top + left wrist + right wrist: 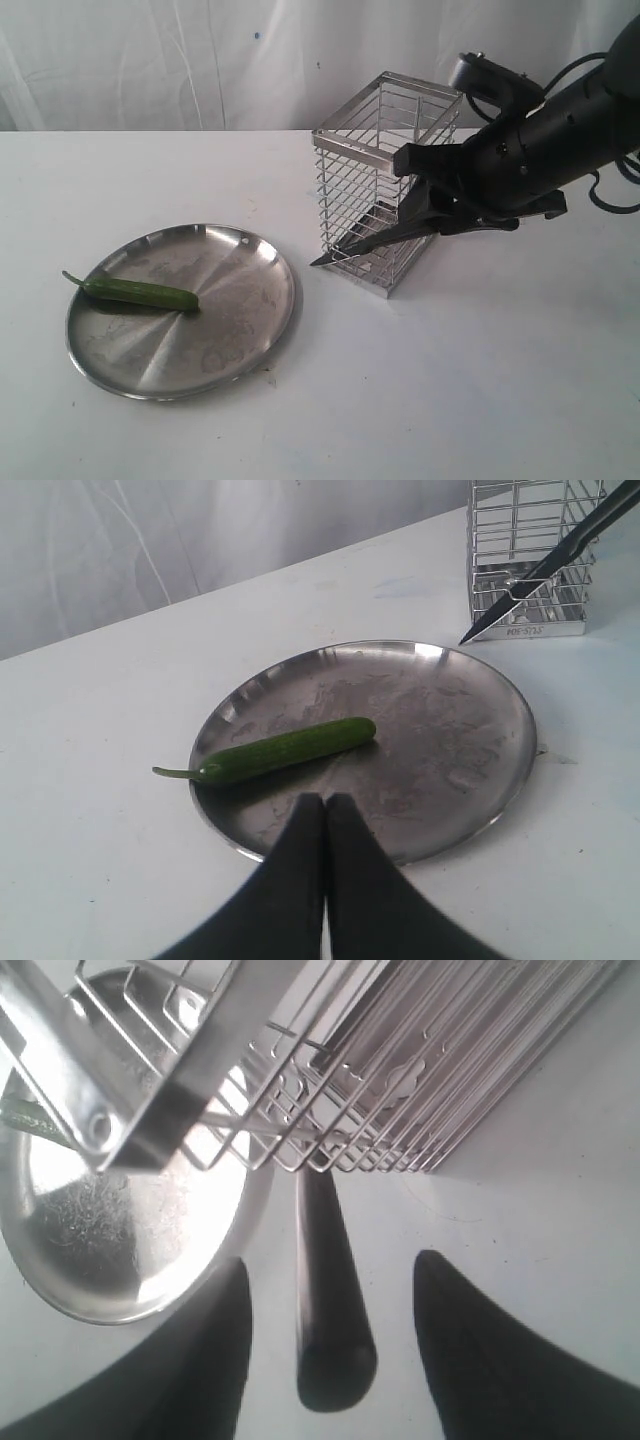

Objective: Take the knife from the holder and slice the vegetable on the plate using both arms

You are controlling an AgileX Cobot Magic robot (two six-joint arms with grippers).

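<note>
One slim, black, pointed knife

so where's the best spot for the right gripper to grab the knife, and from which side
Grip the knife by its black handle, coming from the side of the holder away from the plate. The handle is thick, rounded and free there, while the thin pointed blade runs among the holder's wires, tip toward the plate. The open right gripper straddles it without touching.
</note>
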